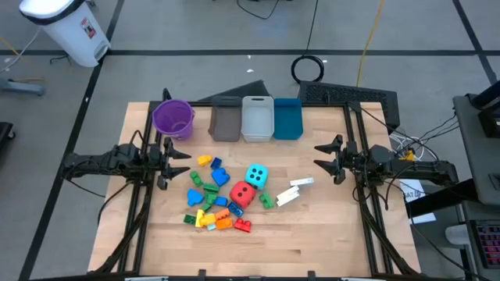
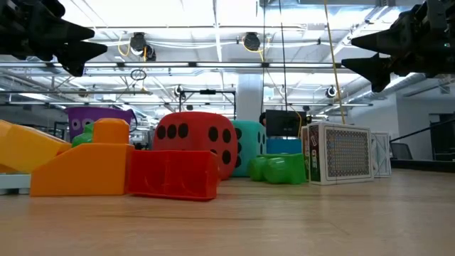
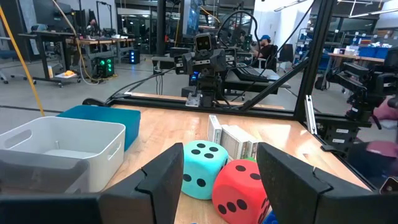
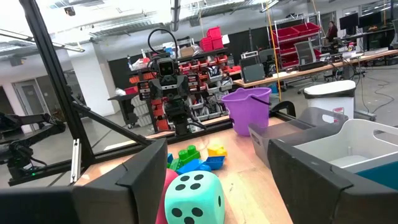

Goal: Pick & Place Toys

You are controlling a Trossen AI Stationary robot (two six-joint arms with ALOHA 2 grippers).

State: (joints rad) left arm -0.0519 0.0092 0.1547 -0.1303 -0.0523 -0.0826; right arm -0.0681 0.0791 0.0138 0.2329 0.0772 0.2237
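Note:
Several plastic bricks (image 1: 212, 204) in blue, green, yellow, orange and red lie in a loose heap on the table's middle. A cyan die (image 1: 255, 175) and a red die (image 1: 242, 193) rest next to them, with white flat pieces (image 1: 291, 191) to their right. My left gripper (image 1: 176, 155) is open and empty above the table's left side, left of the heap. My right gripper (image 1: 324, 158) is open and empty above the table's right side, right of the white pieces. In the left wrist view both dice (image 3: 217, 177) show between the open fingers, farther off.
A purple bucket (image 1: 173, 118) stands at the far left. A grey bin (image 1: 226, 121), a white bin (image 1: 257, 118) and a blue bin (image 1: 287, 118) stand side by side along the far edge. Bare wood lies toward the near edge (image 1: 258, 250).

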